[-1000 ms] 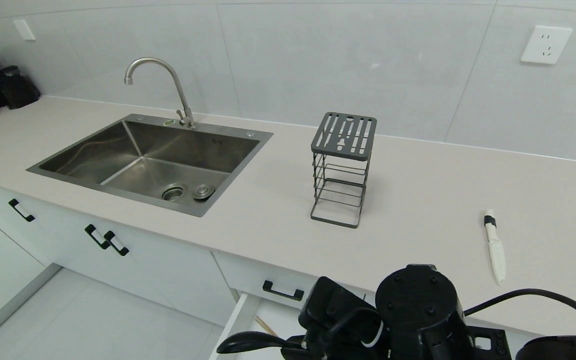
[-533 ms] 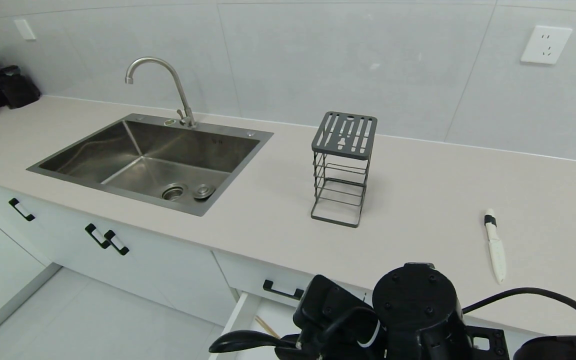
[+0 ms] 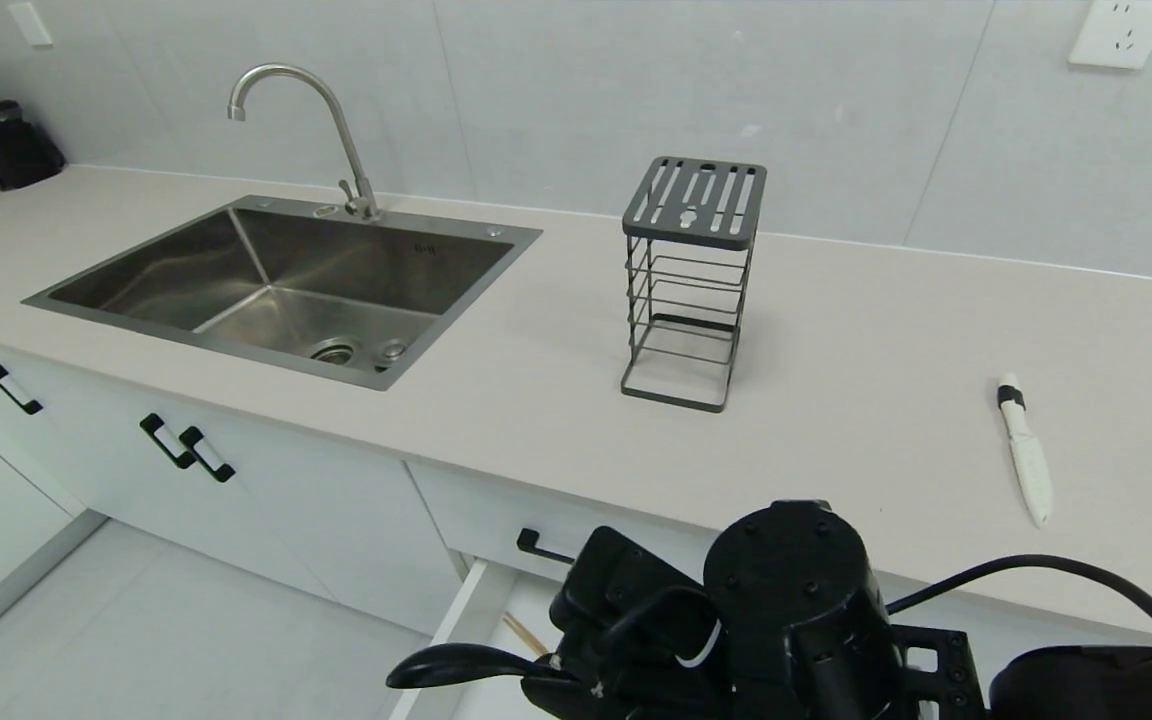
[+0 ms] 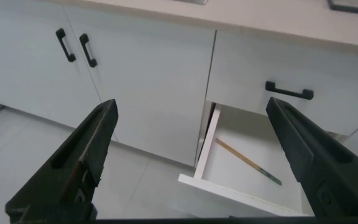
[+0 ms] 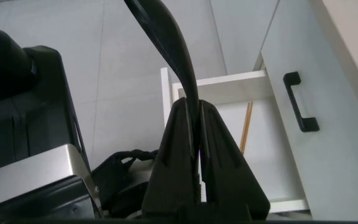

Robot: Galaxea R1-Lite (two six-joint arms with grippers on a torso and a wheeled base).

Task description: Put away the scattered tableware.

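A black spoon (image 5: 166, 43) is clamped by its handle in my right gripper (image 5: 194, 115), which is shut on it. In the head view the spoon (image 3: 446, 662) sticks out to the left, low in front of the counter. Below it a white drawer (image 5: 229, 118) stands pulled out with a pair of wooden chopsticks (image 5: 247, 127) inside. My left gripper (image 4: 190, 109) hangs open and holds nothing, above the same drawer (image 4: 241, 180) and chopsticks (image 4: 247, 163). A white knife (image 3: 1023, 460) lies on the counter at the right.
A dark wire knife rack (image 3: 691, 280) stands mid-counter. The steel sink (image 3: 356, 262) with its faucet (image 3: 336, 120) is at the left. Closed cabinet doors with black handles (image 3: 186, 450) sit under the counter, and a closed drawer front (image 4: 289, 93) is above the open one.
The head camera has shifted, so the whole scene sits differently. The spoon in my right gripper has drifted slightly left. Nothing on the counter has moved.
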